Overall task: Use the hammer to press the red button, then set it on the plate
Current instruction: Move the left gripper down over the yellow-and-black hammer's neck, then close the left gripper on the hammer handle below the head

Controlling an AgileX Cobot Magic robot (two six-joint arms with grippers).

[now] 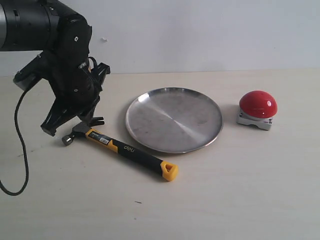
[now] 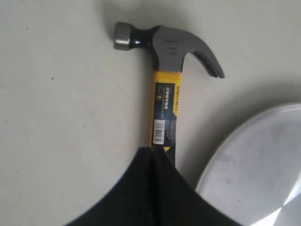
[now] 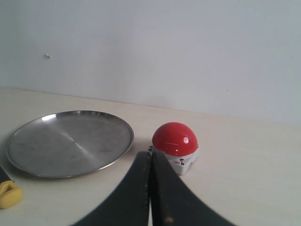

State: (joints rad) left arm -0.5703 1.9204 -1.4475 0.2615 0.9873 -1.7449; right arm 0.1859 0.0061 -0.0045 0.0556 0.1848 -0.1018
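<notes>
Hammer (image 1: 122, 149): flat on the table, left of centre; dark head at the left, black handle slanting nearer and to the right, yellow end just beside the plate's near rim, not touching.
Left gripper (image 2: 153, 149): poised over the handle just behind the yellow neck; fingers pressed together, gripping nothing.
Right gripper (image 3: 150, 153): fingers closed together, carrying nothing, pointed toward the button.
Plate (image 1: 170, 120): centre, between hammer and button.
Red button (image 1: 257, 105): far right, well apart from the hammer.
Step in hand: probably the pickup of the hammer.
Doing it well: spread the fingers wide first, straddle the handle across its width, close firmly on the black grip rather than the head, lift level, keep the yellow end clear of the plate rim.
</notes>
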